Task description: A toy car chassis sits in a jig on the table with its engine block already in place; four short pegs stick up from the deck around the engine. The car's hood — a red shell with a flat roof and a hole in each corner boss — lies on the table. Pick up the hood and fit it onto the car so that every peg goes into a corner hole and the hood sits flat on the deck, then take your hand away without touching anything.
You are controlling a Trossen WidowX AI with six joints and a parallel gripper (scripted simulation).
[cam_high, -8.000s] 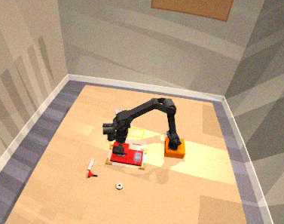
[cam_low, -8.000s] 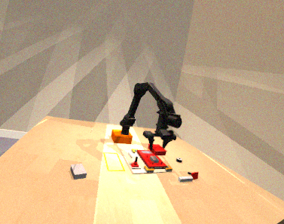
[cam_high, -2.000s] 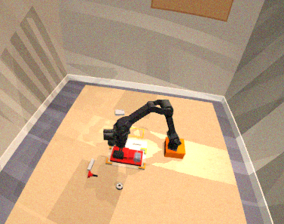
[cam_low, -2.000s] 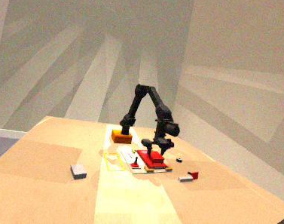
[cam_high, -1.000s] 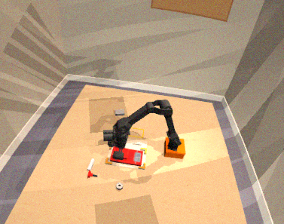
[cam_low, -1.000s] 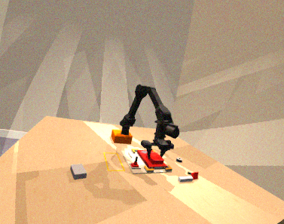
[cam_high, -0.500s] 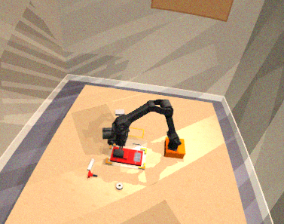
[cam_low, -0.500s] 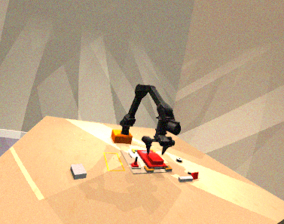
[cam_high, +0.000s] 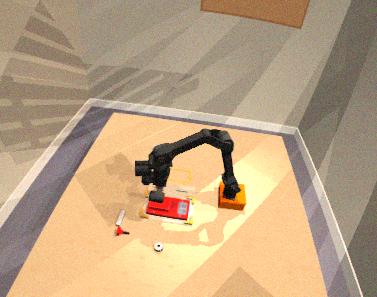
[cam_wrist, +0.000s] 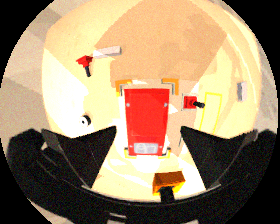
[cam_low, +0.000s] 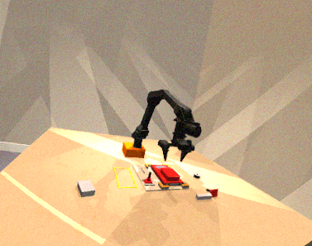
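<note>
The red hood [cam_high: 162, 205] [cam_low: 170, 173] [cam_wrist: 146, 117] lies lengthwise on the car in the jig, between the orange and yellow corner brackets [cam_low: 163, 185] [cam_wrist: 170, 81]. It looks level and lined up with the jig. Small pale dots show near its corners in the wrist view; whether each is a peg in its hole is too small to tell. The engine block cannot be made out. My gripper [cam_low: 174, 160] [cam_wrist: 149, 128] is wide open and empty, pointing down above the hood, with one finger to each side and not touching it.
A red piece with a black stick [cam_low: 148, 180] [cam_wrist: 189, 102] stands beside the car. Beyond are a yellow outline [cam_wrist: 213, 93] and a grey block [cam_low: 86, 187]. On the other side lie a pale bar [cam_high: 121, 217], a red part [cam_high: 119, 231] and a small wheel [cam_high: 158, 247]. The arm's base is orange [cam_high: 232, 203].
</note>
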